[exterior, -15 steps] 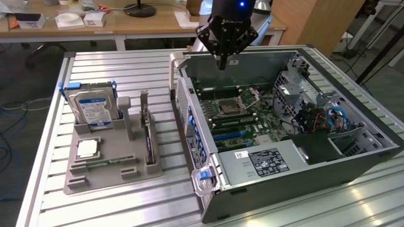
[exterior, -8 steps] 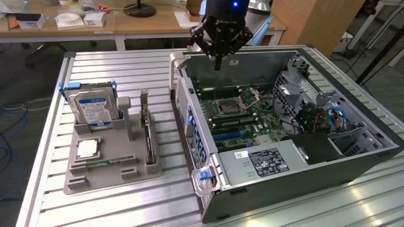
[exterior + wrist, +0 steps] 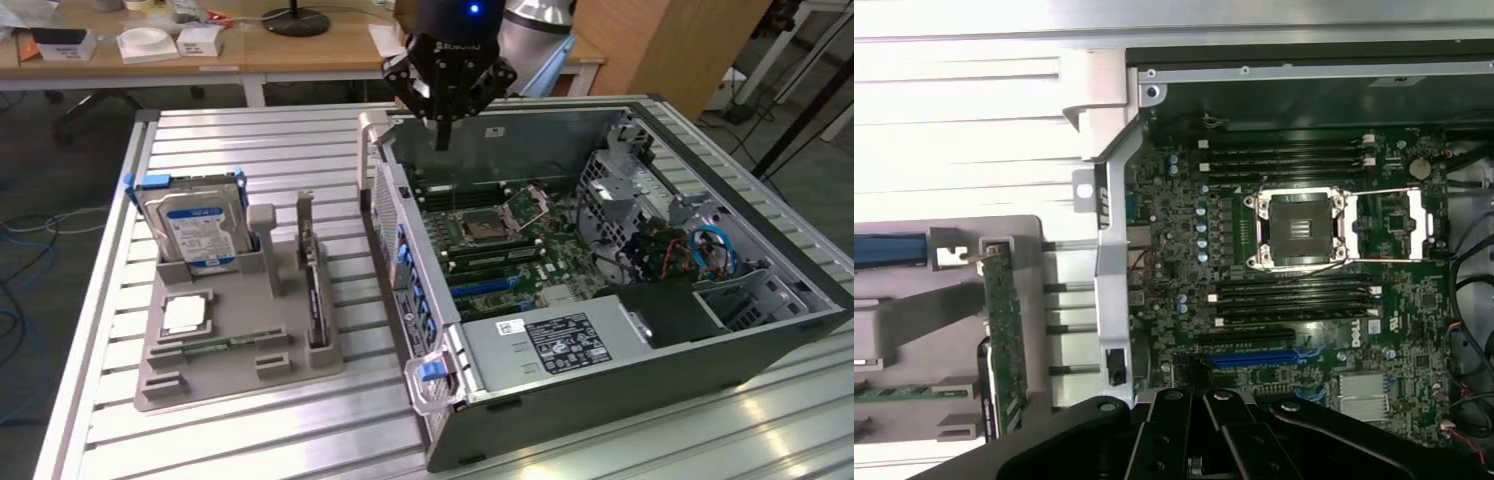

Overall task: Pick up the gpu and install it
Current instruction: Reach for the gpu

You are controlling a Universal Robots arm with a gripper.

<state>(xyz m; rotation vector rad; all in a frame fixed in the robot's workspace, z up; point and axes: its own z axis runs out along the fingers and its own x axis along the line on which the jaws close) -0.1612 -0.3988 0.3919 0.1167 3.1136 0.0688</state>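
Note:
The gpu [image 3: 312, 295] stands on edge in a slot of the grey holder tray [image 3: 227, 375], its metal bracket at the far end. In the wrist view the gpu [image 3: 1006, 340] shows as a thin board seen edge-on, off to the side of the case. My gripper [image 3: 441, 135] hangs above the open computer case [image 3: 641, 350], fingers shut and pointing down with nothing between them. It is well apart from the gpu. In the wrist view the gripper [image 3: 1202, 425] sits over the motherboard [image 3: 1304, 250].
The tray also holds a silver hard drive [image 3: 198, 230], a processor chip [image 3: 183, 315] and a green memory stick [image 3: 220, 346]. Inside the case are the motherboard [image 3: 501, 235], a blue slot [image 3: 1254, 357] and a power supply [image 3: 561, 345]. A wooden desk [image 3: 294, 45] stands behind.

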